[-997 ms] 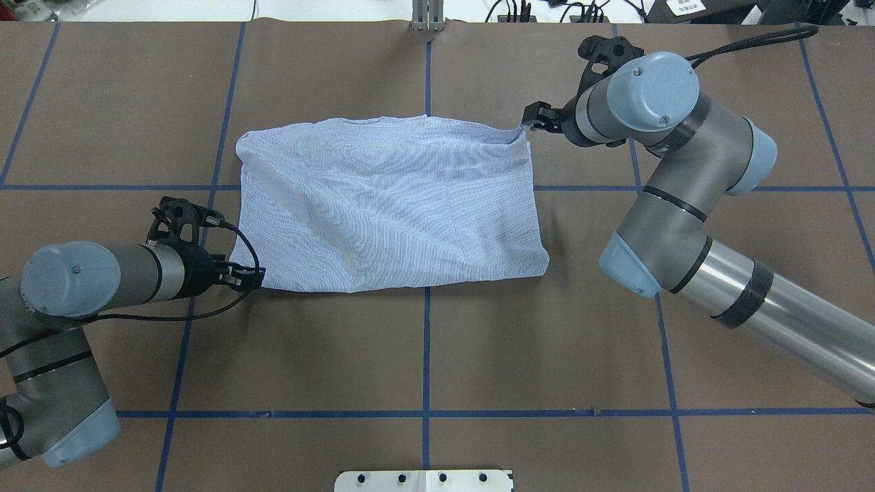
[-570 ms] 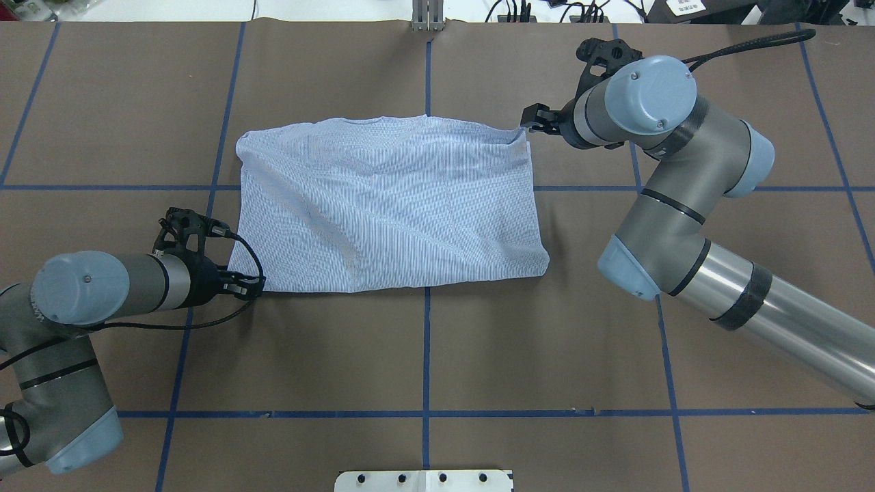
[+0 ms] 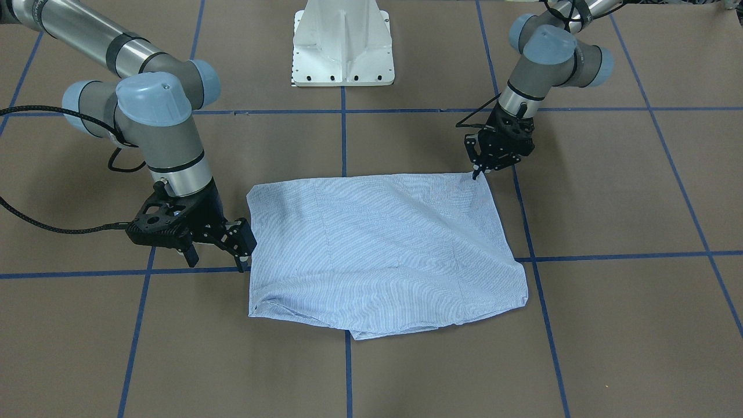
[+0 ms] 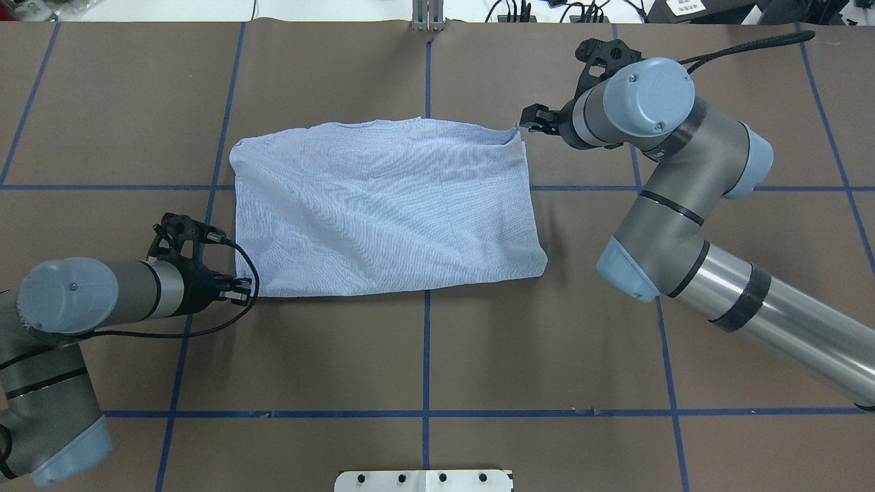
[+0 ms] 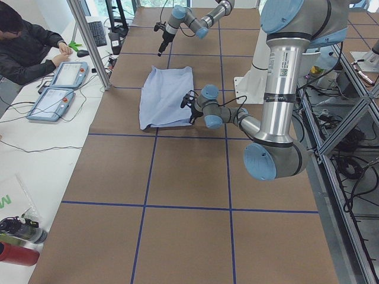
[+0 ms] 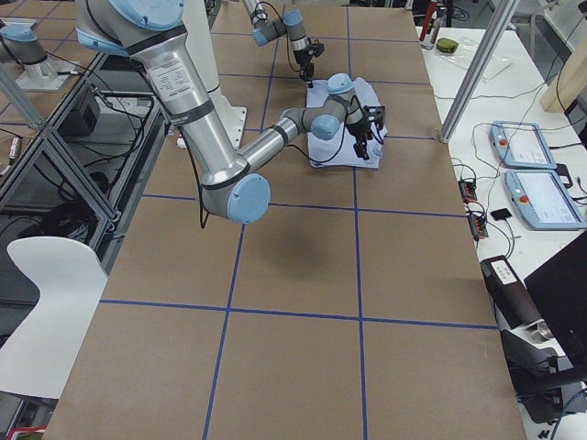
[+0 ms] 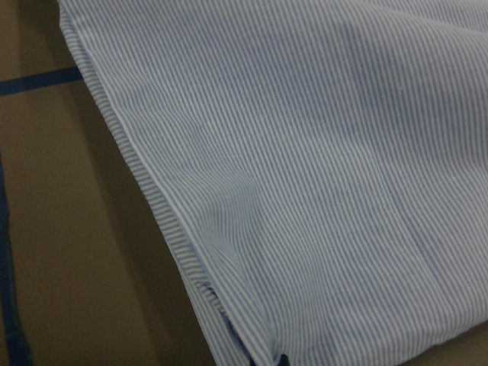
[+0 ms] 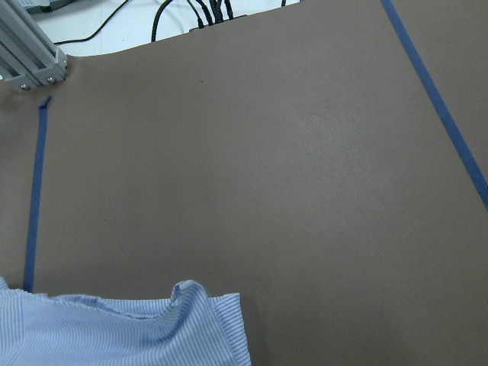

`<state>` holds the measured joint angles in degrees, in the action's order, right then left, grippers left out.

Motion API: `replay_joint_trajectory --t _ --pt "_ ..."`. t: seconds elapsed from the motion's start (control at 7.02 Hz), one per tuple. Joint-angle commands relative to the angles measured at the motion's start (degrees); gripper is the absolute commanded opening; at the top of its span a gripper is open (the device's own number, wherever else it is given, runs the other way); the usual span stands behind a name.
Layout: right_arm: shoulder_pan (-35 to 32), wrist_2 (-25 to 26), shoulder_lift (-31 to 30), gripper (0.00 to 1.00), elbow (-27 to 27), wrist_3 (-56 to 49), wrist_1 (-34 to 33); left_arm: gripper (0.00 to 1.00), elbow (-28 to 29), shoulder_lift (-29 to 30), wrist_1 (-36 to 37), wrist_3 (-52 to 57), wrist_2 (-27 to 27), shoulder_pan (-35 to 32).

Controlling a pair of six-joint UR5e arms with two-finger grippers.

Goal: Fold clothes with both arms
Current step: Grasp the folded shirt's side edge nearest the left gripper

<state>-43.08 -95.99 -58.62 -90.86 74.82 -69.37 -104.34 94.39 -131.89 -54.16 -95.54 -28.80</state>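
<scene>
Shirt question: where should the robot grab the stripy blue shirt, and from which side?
Best guess: pinch a corner of the shirt, coming in low from outside a short edge. It lies flat on the table, so only corners stick out to pinch. The left end effector sits at the near left corner, the right end effector at the far right one.

A: We see a table [image 4: 307, 355] covered in brown paper, ruled into squares by blue tape [image 4: 426, 355].

B: Alongside it we note a white bench [image 5: 23, 127] bearing two tablets [image 5: 70, 74] and a keyboard [image 5: 98, 34], where a person [image 5: 26, 50] sits. An aluminium post [image 5: 89, 41] rises between. A white chair [image 6: 46, 302] stands across the table.
</scene>
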Motion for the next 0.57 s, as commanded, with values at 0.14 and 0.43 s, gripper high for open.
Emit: replay_joint_trajectory --t 0.14,0.43 --pt "0.71 0.37 0.0 1.0 -0.02 0.68 0.02 0.0 5.86 1.39 0.66 11.15 0.09 -12.47" --pt "1.33 1.16 0.09 1.0 -0.1 1.56 0.02 0.0 24.52 19.08 0.84 15.03 0.18 -20.39"
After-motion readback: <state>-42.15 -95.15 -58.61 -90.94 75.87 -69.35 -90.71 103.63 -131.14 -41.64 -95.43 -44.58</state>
